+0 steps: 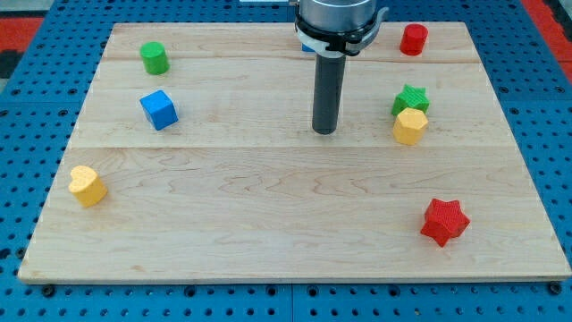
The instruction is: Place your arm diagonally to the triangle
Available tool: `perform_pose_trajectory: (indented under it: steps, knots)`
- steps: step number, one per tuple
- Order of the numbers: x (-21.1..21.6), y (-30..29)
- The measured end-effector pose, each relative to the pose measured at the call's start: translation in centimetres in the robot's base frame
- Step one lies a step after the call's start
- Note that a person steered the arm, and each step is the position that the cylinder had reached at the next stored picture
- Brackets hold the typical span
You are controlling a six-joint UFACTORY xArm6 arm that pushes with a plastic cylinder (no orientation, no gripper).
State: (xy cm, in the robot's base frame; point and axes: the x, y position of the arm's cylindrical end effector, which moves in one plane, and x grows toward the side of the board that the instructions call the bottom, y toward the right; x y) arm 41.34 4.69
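Note:
My tip [324, 131] rests on the wooden board [268, 224], a little above its middle. No triangle can be made out. A small piece of a blue block [307, 47] shows at the left of the arm's mount near the board's top edge; the arm hides the rest, so I cannot tell its shape. The closest blocks to the tip are a green star [410, 97] and a yellow hexagon [410, 127] touching just below it, both well to the tip's right.
A green cylinder [154, 57] and a blue cube [159, 109] sit at the upper left. A yellow heart [87, 185] lies near the left edge. A red cylinder [413, 39] stands at the top right, a red star [444, 221] at the lower right.

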Motion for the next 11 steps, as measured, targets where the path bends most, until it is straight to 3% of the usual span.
perform_pose_trajectory:
  steps: [2, 4, 7, 8, 9, 10, 11]
  knots:
    - [0.2, 0.0]
    - [0.6, 6.3]
    - [0.6, 5.3]
    - [0.9, 1.2]
    - [0.3, 0.9]
    - [-5.5, 0.7]
    - [-7.5, 0.9]
